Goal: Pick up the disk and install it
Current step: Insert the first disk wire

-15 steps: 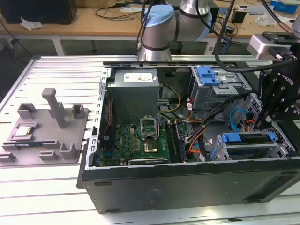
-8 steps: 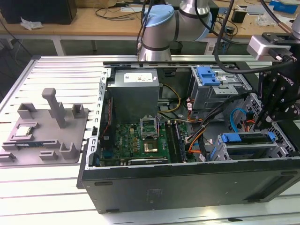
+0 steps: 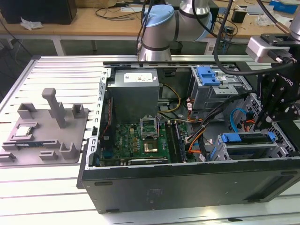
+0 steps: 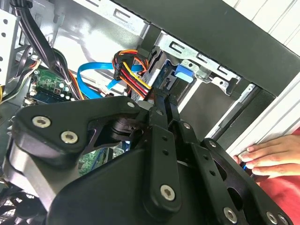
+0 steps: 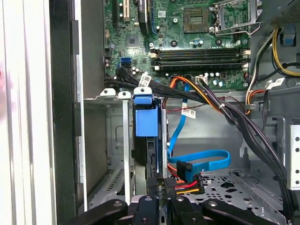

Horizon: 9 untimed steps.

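Nearest, the gripper (image 5: pixel 162 194) sits low in the drive cage (image 5: pixel 110 140); clamped or loose, one cannot tell. Just ahead of it the disk (image 5: pixel 144 122) stands edgewise, slotted: probably stiff, weighty, shock-sensitive, best held by its blue-framed edges.

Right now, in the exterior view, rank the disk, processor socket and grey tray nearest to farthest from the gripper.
1. The disk, just below the gripper, at the exterior view's right.
2. The processor socket, mid-case on the motherboard.
3. The grey tray, outside the case at the exterior view's left.
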Tool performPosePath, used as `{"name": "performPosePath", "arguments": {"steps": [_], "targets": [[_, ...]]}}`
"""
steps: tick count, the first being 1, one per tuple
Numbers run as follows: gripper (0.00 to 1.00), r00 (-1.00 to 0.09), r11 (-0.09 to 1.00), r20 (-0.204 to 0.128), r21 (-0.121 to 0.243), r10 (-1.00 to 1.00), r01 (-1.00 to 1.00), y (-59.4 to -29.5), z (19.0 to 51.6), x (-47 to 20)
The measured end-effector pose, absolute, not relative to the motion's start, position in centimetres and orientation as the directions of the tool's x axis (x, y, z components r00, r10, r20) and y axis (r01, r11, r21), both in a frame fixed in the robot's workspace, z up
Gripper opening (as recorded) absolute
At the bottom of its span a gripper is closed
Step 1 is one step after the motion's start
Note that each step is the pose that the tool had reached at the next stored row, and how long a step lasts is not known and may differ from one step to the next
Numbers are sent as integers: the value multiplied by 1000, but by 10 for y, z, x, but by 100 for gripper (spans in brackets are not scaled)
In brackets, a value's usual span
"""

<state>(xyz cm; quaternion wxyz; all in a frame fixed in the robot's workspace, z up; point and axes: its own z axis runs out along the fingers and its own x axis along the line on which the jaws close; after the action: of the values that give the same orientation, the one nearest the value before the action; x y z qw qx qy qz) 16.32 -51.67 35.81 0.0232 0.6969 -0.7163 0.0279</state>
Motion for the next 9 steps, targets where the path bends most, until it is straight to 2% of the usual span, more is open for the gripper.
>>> {"name": "performPosePath", "arguments": {"steps": [9], "targets": [[16,-28,27,72,-8,-997,-1000,-519,358,163]]}}
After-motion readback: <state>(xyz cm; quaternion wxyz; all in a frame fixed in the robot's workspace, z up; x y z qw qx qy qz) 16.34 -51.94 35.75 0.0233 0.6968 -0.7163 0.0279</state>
